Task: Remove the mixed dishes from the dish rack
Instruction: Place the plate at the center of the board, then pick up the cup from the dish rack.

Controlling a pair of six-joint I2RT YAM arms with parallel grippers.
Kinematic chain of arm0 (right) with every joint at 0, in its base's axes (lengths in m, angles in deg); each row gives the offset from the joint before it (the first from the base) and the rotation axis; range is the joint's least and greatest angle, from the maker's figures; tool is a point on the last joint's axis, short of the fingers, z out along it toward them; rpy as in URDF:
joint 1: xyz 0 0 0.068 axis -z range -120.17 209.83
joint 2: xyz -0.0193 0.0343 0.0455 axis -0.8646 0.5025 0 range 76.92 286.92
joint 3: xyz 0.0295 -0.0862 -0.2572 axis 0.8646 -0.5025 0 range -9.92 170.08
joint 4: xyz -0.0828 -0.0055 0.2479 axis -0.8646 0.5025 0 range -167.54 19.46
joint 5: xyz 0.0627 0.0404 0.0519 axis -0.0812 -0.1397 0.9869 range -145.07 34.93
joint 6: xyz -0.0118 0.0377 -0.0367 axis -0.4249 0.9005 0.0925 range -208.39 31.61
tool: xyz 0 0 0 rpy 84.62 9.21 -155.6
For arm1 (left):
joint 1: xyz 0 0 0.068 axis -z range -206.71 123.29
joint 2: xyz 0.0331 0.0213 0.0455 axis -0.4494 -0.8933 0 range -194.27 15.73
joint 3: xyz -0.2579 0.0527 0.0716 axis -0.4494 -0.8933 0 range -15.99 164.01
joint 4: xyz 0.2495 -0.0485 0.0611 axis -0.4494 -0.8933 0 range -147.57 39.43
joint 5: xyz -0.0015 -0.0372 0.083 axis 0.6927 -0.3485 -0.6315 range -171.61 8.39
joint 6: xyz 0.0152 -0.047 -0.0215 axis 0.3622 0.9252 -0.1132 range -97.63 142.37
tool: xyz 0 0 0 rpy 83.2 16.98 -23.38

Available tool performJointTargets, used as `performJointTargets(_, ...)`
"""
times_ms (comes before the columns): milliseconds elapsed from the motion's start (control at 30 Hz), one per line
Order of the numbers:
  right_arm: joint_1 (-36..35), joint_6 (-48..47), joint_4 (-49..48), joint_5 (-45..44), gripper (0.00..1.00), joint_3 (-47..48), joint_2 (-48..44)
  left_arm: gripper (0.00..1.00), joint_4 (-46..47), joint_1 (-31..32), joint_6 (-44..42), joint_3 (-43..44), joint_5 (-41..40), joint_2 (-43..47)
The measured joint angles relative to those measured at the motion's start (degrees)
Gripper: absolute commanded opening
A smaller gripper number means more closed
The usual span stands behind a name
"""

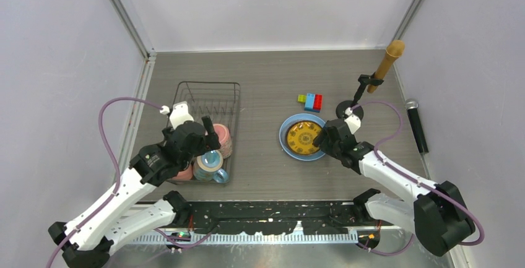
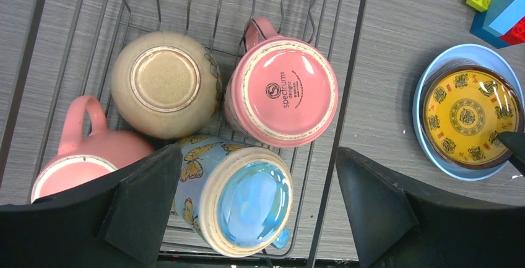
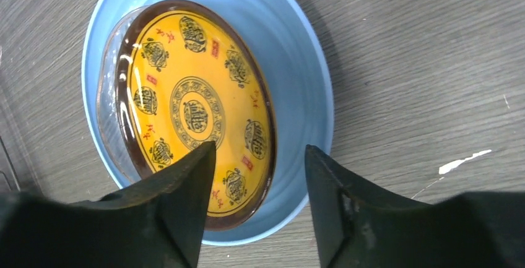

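Observation:
The black wire dish rack (image 1: 210, 86) stands on the left; its side bar shows in the left wrist view (image 2: 354, 64). In it lie a pink patterned mug (image 2: 288, 91) and a beige-white bowl (image 2: 164, 82), both bottom up, a pink cup (image 2: 93, 156) and a blue butterfly mug (image 2: 238, 197). My left gripper (image 2: 258, 150) is open and empty, above the blue mug. The light blue plate (image 3: 297, 51) lies on the table with the yellow patterned plate (image 3: 195, 110) on it; a clear glass rim (image 3: 106, 125) shows under the yellow one. My right gripper (image 3: 259, 146) is open over the yellow plate's near rim.
Coloured toy bricks (image 1: 311, 101) lie behind the plates. A wooden pestle on a black stand (image 1: 385, 64) is at the back right. A black microphone (image 1: 416, 124) lies along the right wall. Grey walls close the table on three sides.

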Motion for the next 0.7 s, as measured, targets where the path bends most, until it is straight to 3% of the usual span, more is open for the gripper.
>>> performJointTargets(67,0.0,-0.5,-0.3,0.6,0.88,0.3,0.0,0.99,0.1,0.0,0.0,-0.2,0.4,-0.1)
performJointTargets(133,0.0,-1.0,-0.2,0.9,0.98,1.2,-0.1,0.99,0.2,0.0,-0.2,-0.2,0.7,-0.2)
performJointTargets(367,0.0,-1.9,2.3,-1.2,1.0,1.9,-4.1,0.99,1.0,0.0,-2.5,0.5,1.6,-5.2)
performJointTargets(700,0.0,-5.7,6.4,-3.2,1.0,1.9,-18.6,0.99,3.2,-0.2,-5.7,3.8,1.8,-16.4)
